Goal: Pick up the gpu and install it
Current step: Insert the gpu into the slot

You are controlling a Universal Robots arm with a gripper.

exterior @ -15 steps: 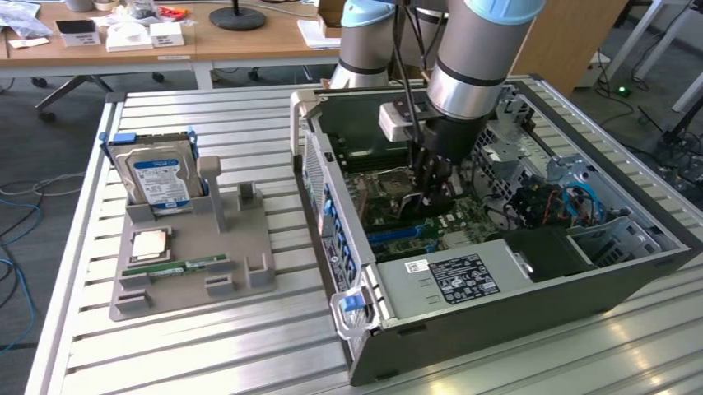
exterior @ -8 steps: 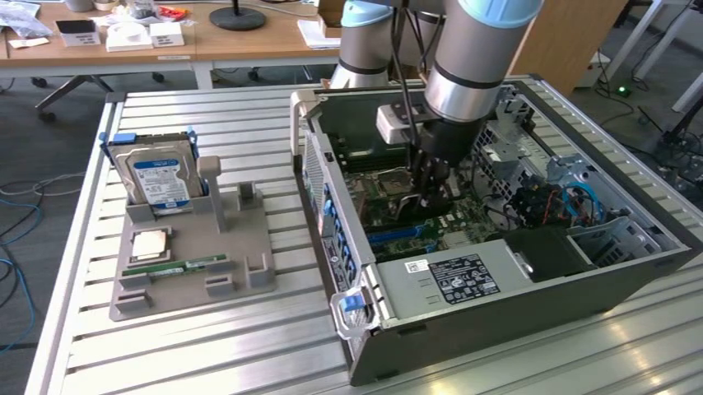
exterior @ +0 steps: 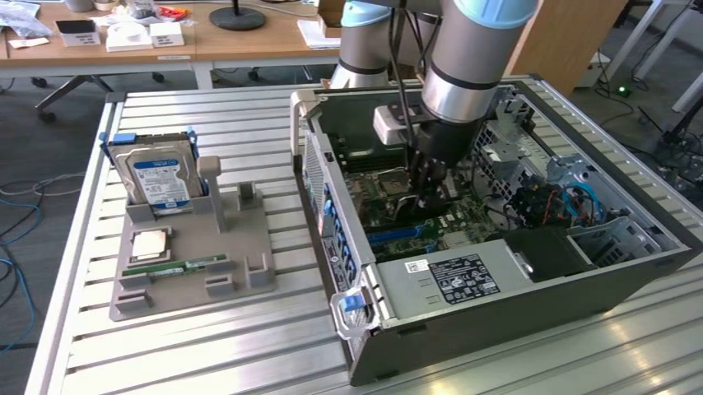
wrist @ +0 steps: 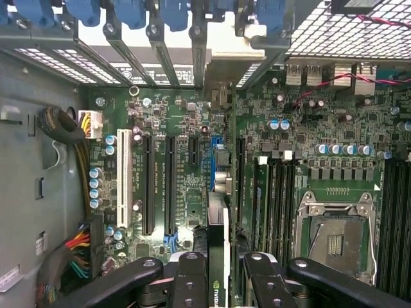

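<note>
**Wrist view.** The gripper (wrist: 221, 266) is partly closed on the graphics card (wrist: 217, 224). The card stands on edge between the two inner fingers (wrist: 191, 276) and runs forward from them over the motherboard (wrist: 186, 109). It lies in line with a blue slot (wrist: 218, 160). From this angle it cannot be told whether its lower edge has entered that slot. Two long black slots (wrist: 148, 186) and a white slot (wrist: 125, 179) lie beside the card on one side. The processor socket (wrist: 337, 237) lies on the other side. A row of blue clips (wrist: 131, 13) lines the far wall of the case.

**Exterior view.** This view gives the wider setting. The arm (exterior: 472, 74) reaches down into the open computer case (exterior: 528, 304), which lies on its side on a slatted table (exterior: 220, 354). The gripper sits low over the middle of the motherboard. At the exterior view's left, well apart from the case, a grey tray (exterior: 187, 239) holds three parts. A hard drive (exterior: 160, 181) stands upright, and a processor chip (exterior: 151, 243) and a memory stick (exterior: 176, 267) lie flat.
</note>
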